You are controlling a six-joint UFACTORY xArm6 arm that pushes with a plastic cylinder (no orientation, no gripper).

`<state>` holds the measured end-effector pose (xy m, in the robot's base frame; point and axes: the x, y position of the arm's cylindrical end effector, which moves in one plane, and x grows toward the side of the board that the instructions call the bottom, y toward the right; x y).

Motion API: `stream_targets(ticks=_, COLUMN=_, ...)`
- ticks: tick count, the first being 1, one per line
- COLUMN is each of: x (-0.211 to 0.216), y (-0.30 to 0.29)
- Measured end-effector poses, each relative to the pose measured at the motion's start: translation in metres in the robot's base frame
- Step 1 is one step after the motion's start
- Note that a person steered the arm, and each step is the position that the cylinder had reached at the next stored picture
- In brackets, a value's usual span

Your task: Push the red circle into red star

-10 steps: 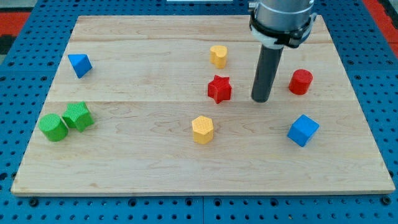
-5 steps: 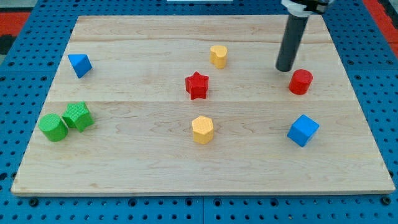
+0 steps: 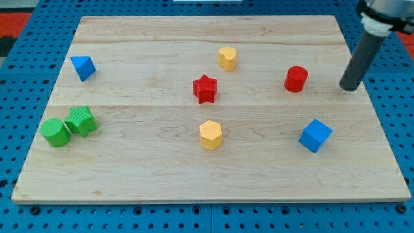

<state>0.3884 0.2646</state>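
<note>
The red circle (image 3: 296, 78) stands on the wooden board at the view's right, above the middle. The red star (image 3: 205, 88) lies near the board's centre, well to the circle's left, with bare wood between them. My tip (image 3: 350, 87) rests near the board's right edge, to the right of the red circle and slightly lower, a clear gap apart from it. The rod rises to the view's top right corner.
A yellow block (image 3: 227, 58) sits above the star and a yellow hexagon (image 3: 211, 134) below it. A blue cube (image 3: 315, 135) lies at the lower right. A blue triangle (image 3: 83, 66) is at the upper left. Two green blocks (image 3: 68, 126) touch at the left edge.
The red star slid left first. My tip then swung from the board's middle up and around to the right of the red circle, and the circle has shifted left and a little up.
</note>
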Motion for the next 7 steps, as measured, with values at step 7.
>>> stream_targets(ticks=7, x=0.01, y=-0.207)
